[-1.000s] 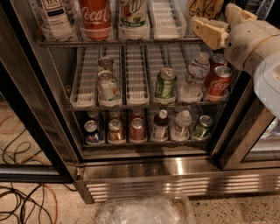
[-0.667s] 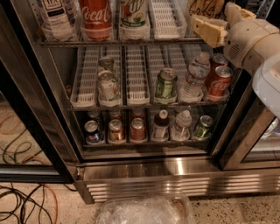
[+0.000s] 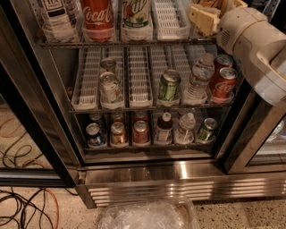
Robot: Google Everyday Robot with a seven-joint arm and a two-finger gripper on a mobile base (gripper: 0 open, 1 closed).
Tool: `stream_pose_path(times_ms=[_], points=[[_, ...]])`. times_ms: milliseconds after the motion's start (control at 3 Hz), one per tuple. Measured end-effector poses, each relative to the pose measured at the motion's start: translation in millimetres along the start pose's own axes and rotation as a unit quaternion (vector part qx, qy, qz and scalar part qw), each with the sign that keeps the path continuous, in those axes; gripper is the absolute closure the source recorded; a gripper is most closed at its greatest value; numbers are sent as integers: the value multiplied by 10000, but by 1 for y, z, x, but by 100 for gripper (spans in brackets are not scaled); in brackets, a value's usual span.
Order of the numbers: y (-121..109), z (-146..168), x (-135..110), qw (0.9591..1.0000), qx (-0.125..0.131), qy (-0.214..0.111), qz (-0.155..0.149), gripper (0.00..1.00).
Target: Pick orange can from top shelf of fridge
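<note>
The fridge (image 3: pixel 178 179) stands open before me. Its top shelf (image 3: pixel 111 44) holds a tea bottle (image 3: pixel 57 18), a red Coca-Cola can (image 3: pixel 97 17), a white-and-green can (image 3: pixel 136 15) and an empty white lane tray (image 3: pixel 170 18). The orange can (image 3: pixel 213 2) shows only as an orange-gold sliver at the top right edge, mostly hidden by my gripper. My cream gripper (image 3: pixel 210 14) is at the right end of the top shelf, right at the can. My white arm (image 3: pixel 254 40) reaches in from the right.
The middle rack holds a pale can (image 3: pixel 109 87), a green can (image 3: pixel 169 86), a water bottle (image 3: pixel 199 78) and two red Coca-Cola cans (image 3: pixel 223 82). The bottom rack holds several cans and bottles. The glass door frame (image 3: pixel 250 134) is on the right. Cables (image 3: pixel 22 205) lie on the floor at left, with a plastic bag (image 3: pixel 147 214) below.
My gripper has moved up and slightly left, closer to the orange can at the top shelf's right end. Nothing in the fridge has moved.
</note>
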State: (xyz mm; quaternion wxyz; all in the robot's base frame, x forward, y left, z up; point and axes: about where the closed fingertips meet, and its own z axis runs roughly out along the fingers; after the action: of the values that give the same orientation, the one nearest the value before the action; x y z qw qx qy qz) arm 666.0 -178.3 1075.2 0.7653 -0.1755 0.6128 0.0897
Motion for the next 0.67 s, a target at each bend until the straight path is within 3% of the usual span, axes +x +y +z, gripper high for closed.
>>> stream_pose_path(times_ms=[667], points=[[0, 0, 0, 10000, -3, -1, 0, 78]])
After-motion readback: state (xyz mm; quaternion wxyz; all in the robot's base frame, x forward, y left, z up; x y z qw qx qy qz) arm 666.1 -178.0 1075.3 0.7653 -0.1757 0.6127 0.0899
